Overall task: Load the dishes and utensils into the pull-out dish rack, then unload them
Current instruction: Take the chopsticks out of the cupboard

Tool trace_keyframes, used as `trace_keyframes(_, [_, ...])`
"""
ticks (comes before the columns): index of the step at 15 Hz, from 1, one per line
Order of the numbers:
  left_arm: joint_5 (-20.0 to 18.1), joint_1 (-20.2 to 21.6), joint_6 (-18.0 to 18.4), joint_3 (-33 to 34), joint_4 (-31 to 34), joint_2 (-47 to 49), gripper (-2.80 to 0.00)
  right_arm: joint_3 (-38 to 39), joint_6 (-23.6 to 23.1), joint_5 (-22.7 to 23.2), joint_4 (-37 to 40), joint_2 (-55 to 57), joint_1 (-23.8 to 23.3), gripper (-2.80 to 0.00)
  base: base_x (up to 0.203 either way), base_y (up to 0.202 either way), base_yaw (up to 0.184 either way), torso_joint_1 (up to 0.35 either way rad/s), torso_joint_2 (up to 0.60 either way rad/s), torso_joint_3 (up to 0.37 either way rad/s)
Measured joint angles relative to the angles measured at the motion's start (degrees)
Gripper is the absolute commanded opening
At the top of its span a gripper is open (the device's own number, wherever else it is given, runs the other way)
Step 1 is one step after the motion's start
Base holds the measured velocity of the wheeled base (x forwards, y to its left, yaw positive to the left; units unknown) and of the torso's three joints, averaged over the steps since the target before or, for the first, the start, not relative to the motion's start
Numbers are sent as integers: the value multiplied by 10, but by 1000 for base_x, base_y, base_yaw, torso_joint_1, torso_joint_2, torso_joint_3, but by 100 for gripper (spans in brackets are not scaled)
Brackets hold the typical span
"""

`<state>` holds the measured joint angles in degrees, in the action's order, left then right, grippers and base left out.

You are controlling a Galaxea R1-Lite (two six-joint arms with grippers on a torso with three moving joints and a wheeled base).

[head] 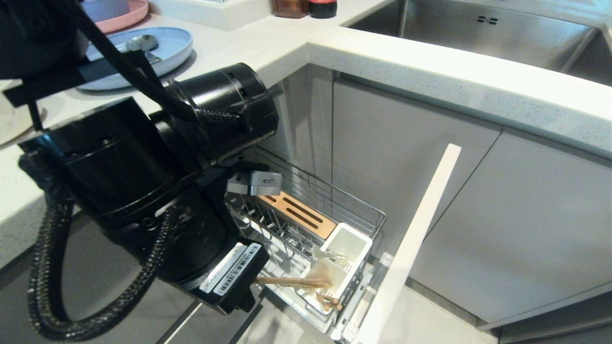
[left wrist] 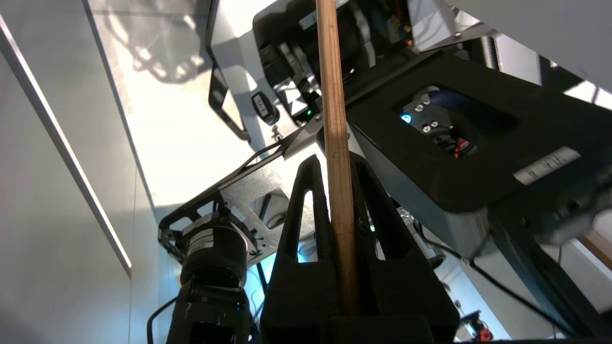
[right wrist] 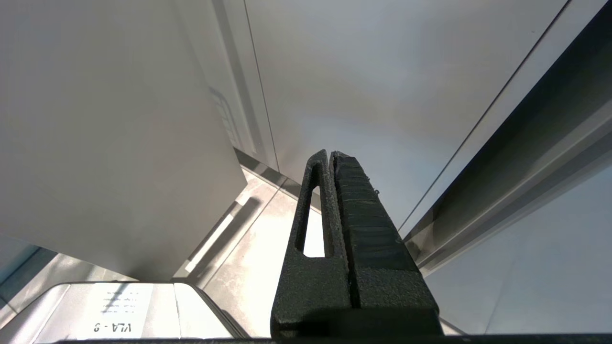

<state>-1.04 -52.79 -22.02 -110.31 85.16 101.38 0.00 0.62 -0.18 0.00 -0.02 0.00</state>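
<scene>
The head camera looks steeply down over the countertop corner point(head: 334, 48) onto the pull-out dish rack point(head: 311, 224), the left arm's housing close in front. The left wrist camera sits behind its fingers point(left wrist: 306, 224), facing away from the rack toward the robot's base; both views share the chopsticks point(head: 291, 282). The right wrist camera faces cabinet fronts point(right wrist: 382, 86), close.

Light-wood chopsticks point(head: 294, 282), white cups point(head: 345, 248), chrome rack point(head: 334, 200), light-blue plate point(head: 174, 48), black tool point(left wrist: 334, 165)

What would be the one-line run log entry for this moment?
left gripper: shut on chopsticks | chopsticks: over front white cup | dish rack: pulled out | right gripper: shut, parked
</scene>
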Motion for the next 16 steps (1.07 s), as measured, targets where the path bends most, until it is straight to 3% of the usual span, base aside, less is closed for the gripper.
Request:
trace_keyframes(6, [4,-8,2,0,-9,-64,-280,0,0,0,0,0,0,-280,0,0,0,0,0,0])
trace_keyframes(16, [33,-8,-55,1,-190,-191,-280,0,0,0,0,0,0,-280,0,0,0,0,0,0])
